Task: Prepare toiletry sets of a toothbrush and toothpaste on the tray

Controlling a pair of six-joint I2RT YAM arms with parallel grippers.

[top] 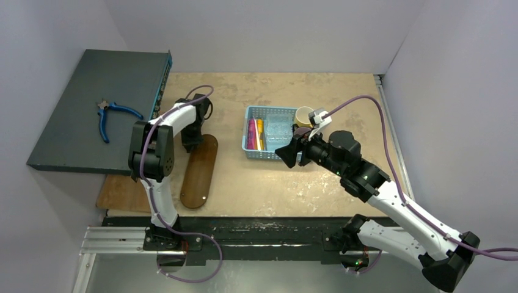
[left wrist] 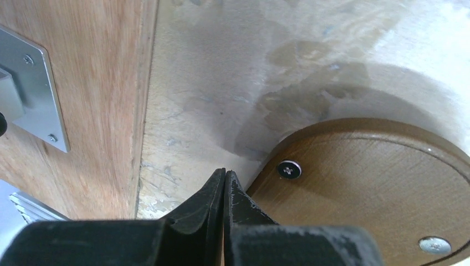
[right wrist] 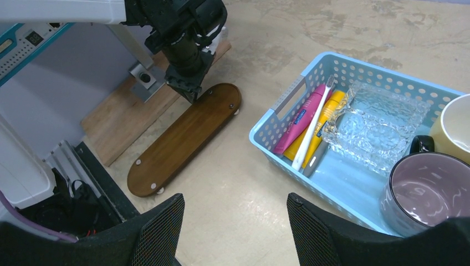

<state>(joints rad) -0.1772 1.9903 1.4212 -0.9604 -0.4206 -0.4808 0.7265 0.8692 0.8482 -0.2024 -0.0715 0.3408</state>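
The dark brown tray (top: 200,171) lies lengthwise on the table, and its rounded far end fills the lower right of the left wrist view (left wrist: 377,194). My left gripper (left wrist: 225,174) is shut with nothing in it, its tips low at that end's left edge (top: 191,145). The pale toothbrush (right wrist: 313,127) lies in the blue basket (right wrist: 277,111) across the pink toothpaste (right wrist: 302,119) and the yellow toothpaste (right wrist: 324,122). My right gripper (right wrist: 235,202) is open and empty, hovering above the table just in front of the basket's near corner (top: 292,155).
The basket also holds a clear glass dish (right wrist: 377,127), a dark mug (right wrist: 429,191) and a yellow cup (right wrist: 451,127). Blue-handled pliers (top: 113,116) lie on a raised dark grey platform (top: 73,140) at the left. A lighter wooden board (top: 122,192) sits under its near edge.
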